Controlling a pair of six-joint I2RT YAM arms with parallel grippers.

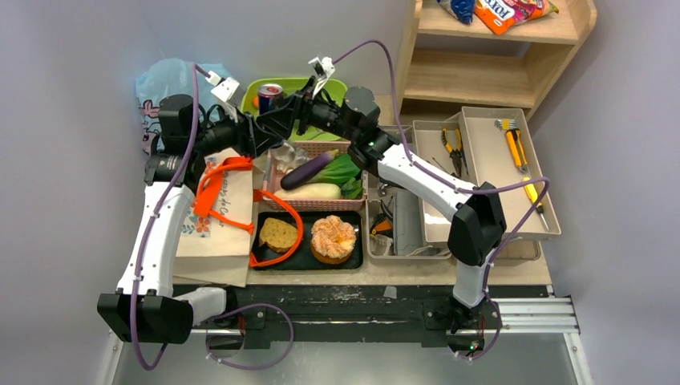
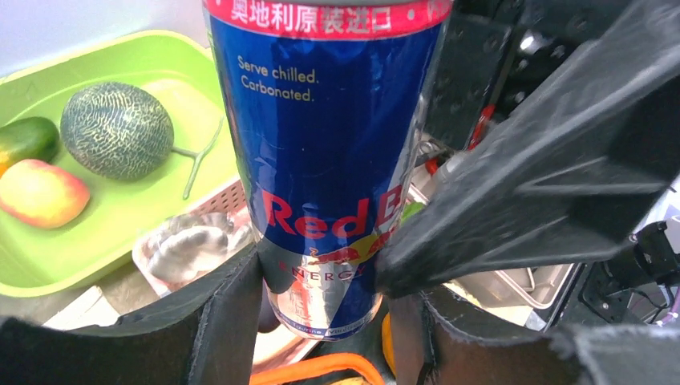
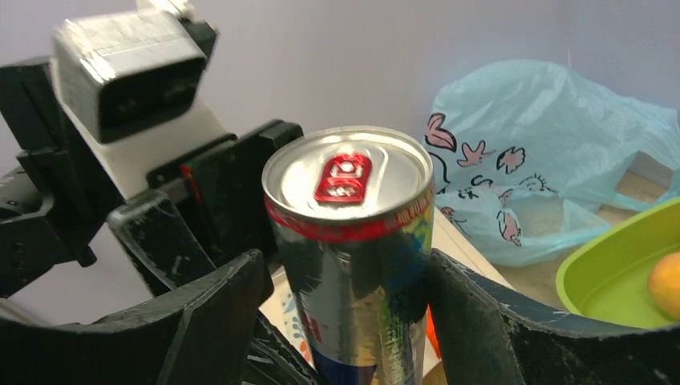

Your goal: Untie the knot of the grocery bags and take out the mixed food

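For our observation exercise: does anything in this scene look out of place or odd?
Yes: the tote's orange handle lies draped into the black tray, looping the bread slice. Also, the left gripper clamps a drink can while the right gripper brackets the same can.

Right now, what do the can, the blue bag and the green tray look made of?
can: metal, likely aluminium; glossy printed wall, bare silvery lid with a red pull tab.
bag: thin plastic film; translucent, crinkled, pink print.
tray: probably moulded plastic; smooth, slight sheen, rounded rim.
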